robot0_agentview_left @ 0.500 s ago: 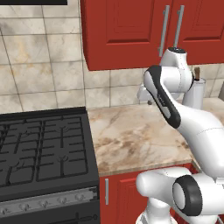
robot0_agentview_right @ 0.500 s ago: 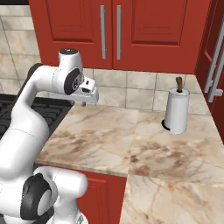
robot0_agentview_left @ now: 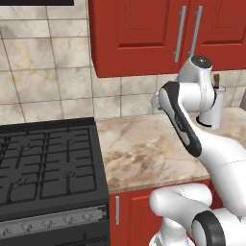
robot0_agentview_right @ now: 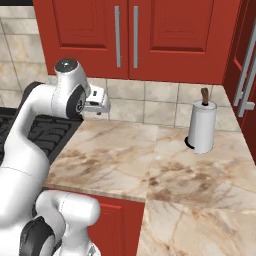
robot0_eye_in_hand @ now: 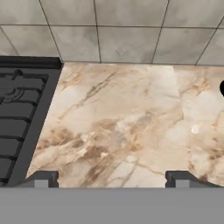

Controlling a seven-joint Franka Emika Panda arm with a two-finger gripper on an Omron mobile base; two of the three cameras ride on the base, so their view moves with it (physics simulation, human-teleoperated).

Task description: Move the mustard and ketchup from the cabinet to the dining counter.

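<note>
cabinet [robot0_agentview_right: 125, 35] doors are seen shut; gripper [robot0_agentview_right: 102, 101] (jaws apart, nothing held) has barely been moved, bottles unreached.

White arm over the desk

The red cabinet [robot0_agentview_left: 144, 36] hangs shut at 12 o'clock. The black stove [robot0_agentview_left: 45, 163] sits at 8 o'clock, beside the marbled desk [robot0_agentview_left: 139, 149]. A white paper towel roll [robot0_agentview_left: 215, 106] stands at 3 o'clock.

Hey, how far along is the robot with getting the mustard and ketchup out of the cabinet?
Nothing looks done yet: the cabinet doors are shut, so neither bottle is in sight. The hand is open and empty, above the marbled worktop beside the stove. Left: opening the doors, taking out both bottles and carrying them to the dining counter.
</note>
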